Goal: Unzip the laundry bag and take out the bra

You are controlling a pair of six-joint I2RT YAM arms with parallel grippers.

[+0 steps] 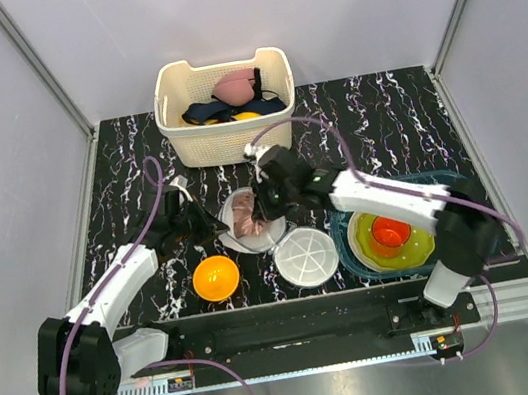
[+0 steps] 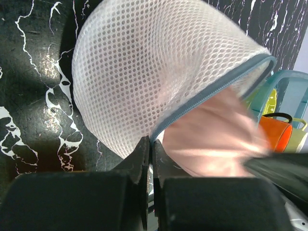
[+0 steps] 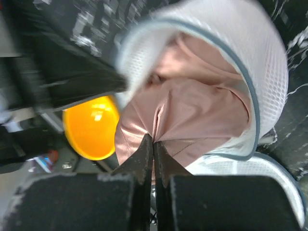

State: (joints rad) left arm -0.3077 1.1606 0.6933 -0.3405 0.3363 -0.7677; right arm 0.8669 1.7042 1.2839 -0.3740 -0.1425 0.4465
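Observation:
The white mesh laundry bag (image 1: 234, 210) lies open at the table's middle; its other round half (image 1: 305, 256) lies flat beside it. The pinkish-beige bra (image 1: 251, 220) shows inside the open half. My left gripper (image 2: 151, 142) is shut on the bag's blue zip rim (image 2: 216, 89), holding the mesh dome (image 2: 144, 67) up. My right gripper (image 3: 153, 140) is shut on a fold of the bra (image 3: 192, 106), which bulges out of the bag (image 3: 260, 57).
A cream slotted basket (image 1: 227, 112) at the back holds dark and yellow clothes and a pink item. An orange bowl (image 1: 216, 278) sits front left. A teal tray (image 1: 350, 254) at right holds a yellow-green bowl and an orange cup (image 1: 390, 233).

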